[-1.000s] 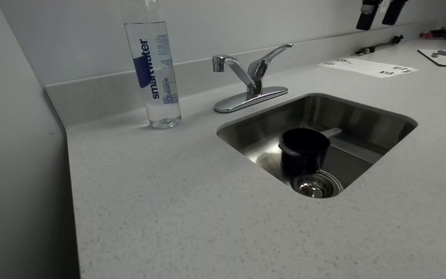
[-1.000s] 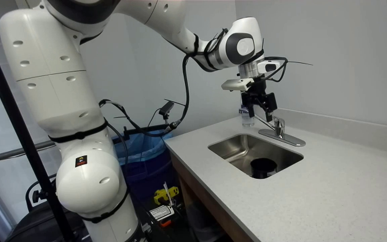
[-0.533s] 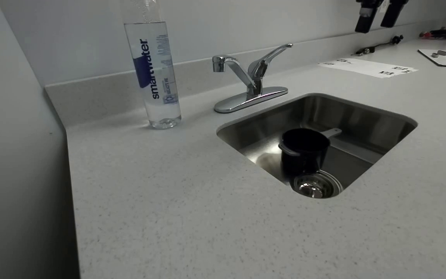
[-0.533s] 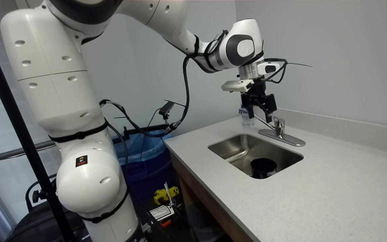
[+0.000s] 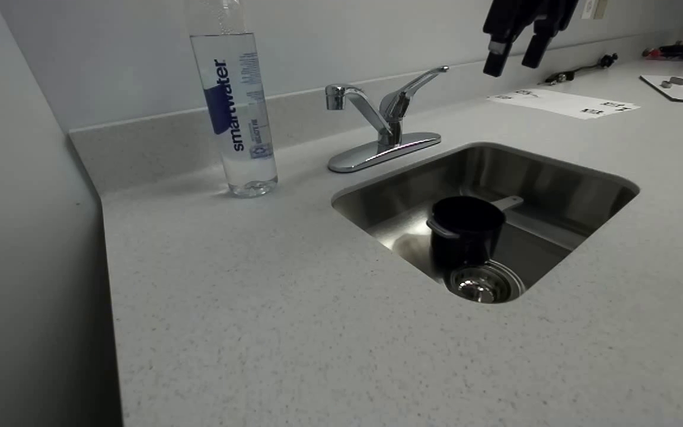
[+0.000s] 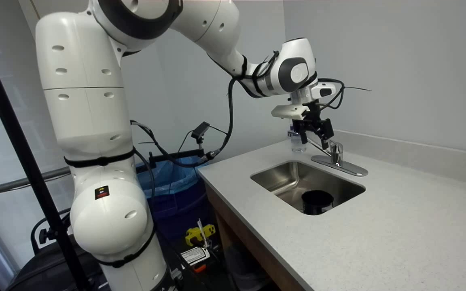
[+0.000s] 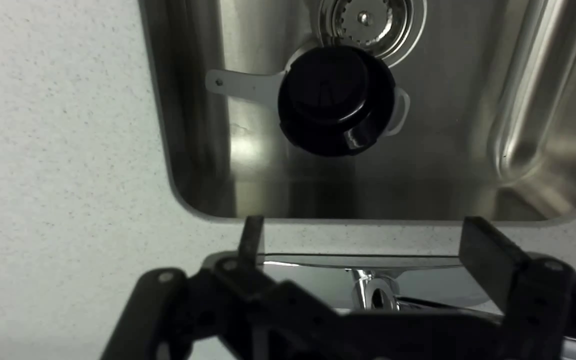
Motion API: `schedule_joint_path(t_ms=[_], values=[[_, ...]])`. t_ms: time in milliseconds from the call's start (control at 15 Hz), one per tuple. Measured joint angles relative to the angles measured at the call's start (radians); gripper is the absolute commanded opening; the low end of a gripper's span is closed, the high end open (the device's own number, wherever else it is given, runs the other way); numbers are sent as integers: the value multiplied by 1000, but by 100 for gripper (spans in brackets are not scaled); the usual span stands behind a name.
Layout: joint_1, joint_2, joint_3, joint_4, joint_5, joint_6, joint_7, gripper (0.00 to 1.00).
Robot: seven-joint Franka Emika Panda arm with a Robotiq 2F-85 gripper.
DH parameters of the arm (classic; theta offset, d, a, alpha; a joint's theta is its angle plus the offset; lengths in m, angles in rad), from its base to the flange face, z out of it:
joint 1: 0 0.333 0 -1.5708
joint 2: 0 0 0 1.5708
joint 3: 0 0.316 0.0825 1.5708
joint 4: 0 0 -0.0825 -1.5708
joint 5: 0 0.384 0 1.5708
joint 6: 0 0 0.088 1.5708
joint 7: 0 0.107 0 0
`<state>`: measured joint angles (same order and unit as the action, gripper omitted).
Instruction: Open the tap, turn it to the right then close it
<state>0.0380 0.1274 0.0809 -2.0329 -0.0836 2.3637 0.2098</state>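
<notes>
One water btl (image 5: 238,121) nr tap (image 5: 390,133), blk pot (image 5: 466,237) in sink (image 5: 531,175), gripper (image 7: 364,230) spread wide

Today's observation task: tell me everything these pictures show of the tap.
The tap looks like shiny chrome metal. Its long, round-ended base plate lies on the counter beside the sink; above it rise a slim spout with a downturned tip and a lever handle slanting upward. The spout points sideways toward the bottle, not over the sink. No running water shows, and the gripper is near but not touching.
</notes>
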Motion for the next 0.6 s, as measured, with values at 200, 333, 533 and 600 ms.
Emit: schedule_joint_path(t_ms=[200,333,533,600], values=[[7,69,0,62,16,20,0,100],[16,107,1,102,35,22,0,100],[37,146,7,151,62,23,0,100],[43,155,11,165,69,23,0,100]])
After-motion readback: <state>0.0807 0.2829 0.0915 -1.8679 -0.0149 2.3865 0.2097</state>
